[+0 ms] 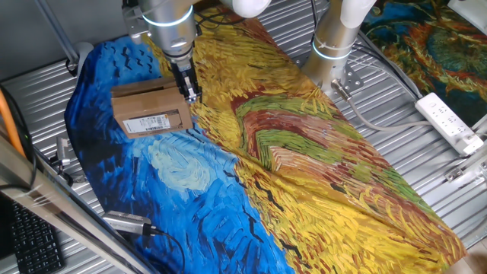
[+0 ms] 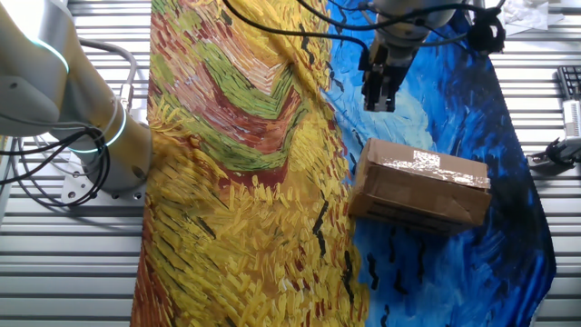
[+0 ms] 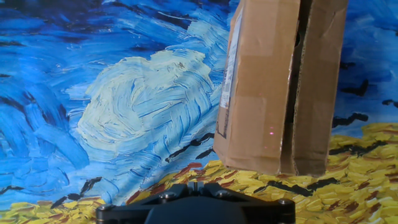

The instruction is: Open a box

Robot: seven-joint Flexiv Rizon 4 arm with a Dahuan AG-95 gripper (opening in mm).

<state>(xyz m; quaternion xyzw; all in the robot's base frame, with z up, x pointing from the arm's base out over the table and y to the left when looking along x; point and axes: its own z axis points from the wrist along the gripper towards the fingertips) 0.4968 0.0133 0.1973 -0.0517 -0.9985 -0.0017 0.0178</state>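
Note:
The box (image 1: 152, 106) is brown cardboard and lies on the blue part of the painted cloth (image 1: 304, 190), with a white barcode label (image 1: 146, 123) on its near side. Its top flaps lie closed, with a dark seam running between them (image 3: 292, 81). The other fixed view shows shiny tape on top of the box (image 2: 422, 186). My gripper (image 1: 188, 93) hangs just off the box's right end, above the cloth, and touches nothing. Its fingertips (image 3: 194, 185) meet at the bottom of the hand view, shut and empty. There the box (image 3: 280, 87) stands ahead and to the right.
A second robot arm's base (image 1: 335, 46) stands at the cloth's far edge. A white power strip (image 1: 449, 122) lies on the ribbed metal table at right. A keyboard (image 1: 30, 236) and a metal tool (image 1: 129, 222) sit at the near left.

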